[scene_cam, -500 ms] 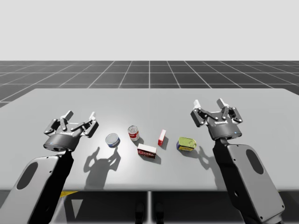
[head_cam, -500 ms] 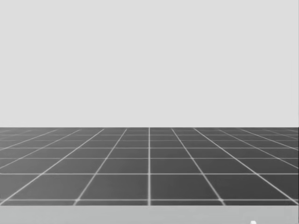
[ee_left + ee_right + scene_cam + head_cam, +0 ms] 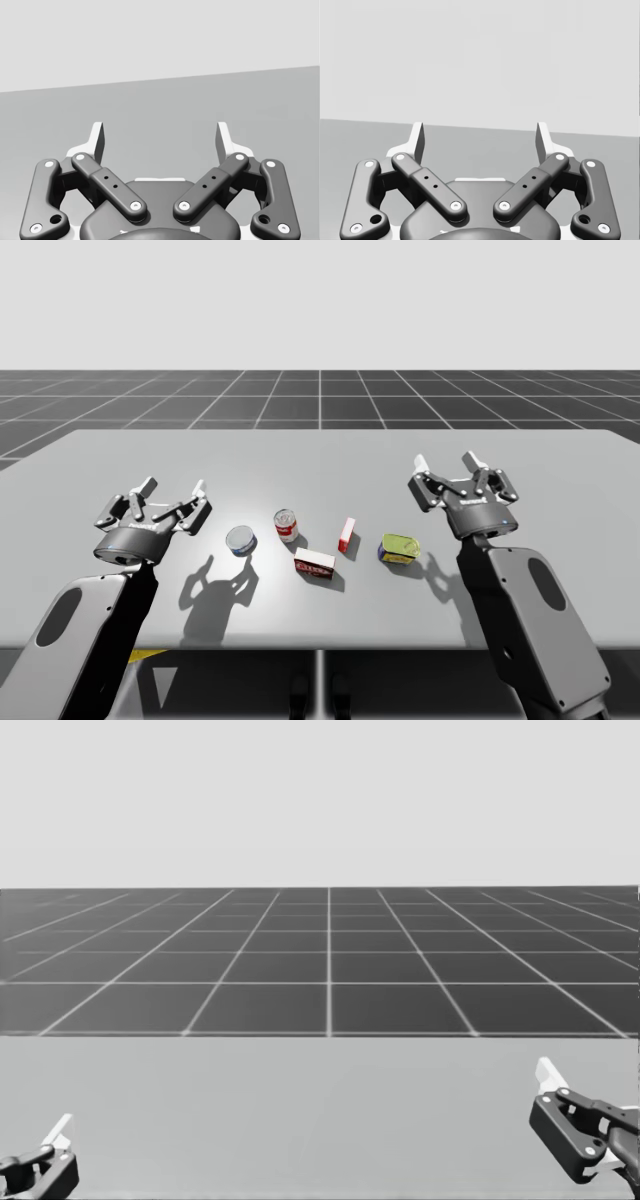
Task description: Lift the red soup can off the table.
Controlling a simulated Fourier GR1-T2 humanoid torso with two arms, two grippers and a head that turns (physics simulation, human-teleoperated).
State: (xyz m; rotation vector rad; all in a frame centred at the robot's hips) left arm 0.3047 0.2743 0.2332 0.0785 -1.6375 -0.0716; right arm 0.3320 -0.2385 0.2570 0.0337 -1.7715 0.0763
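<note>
Head has dipped; red soup can (image 3: 286, 525) on grey table (image 3: 330, 460), gridded floor (image 3: 320, 397).

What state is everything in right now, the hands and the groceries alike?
Left hand: open, holding nothing.
Right hand: open, holding nothing.
Red soup can: upright on the table, not yet lifted.
Blue flat can: on the table, untouched.
Tall red-and-white box: standing upright.
Low red box: standing on its long narrow side.
Yellow-green can: on the table, untouched.
</note>
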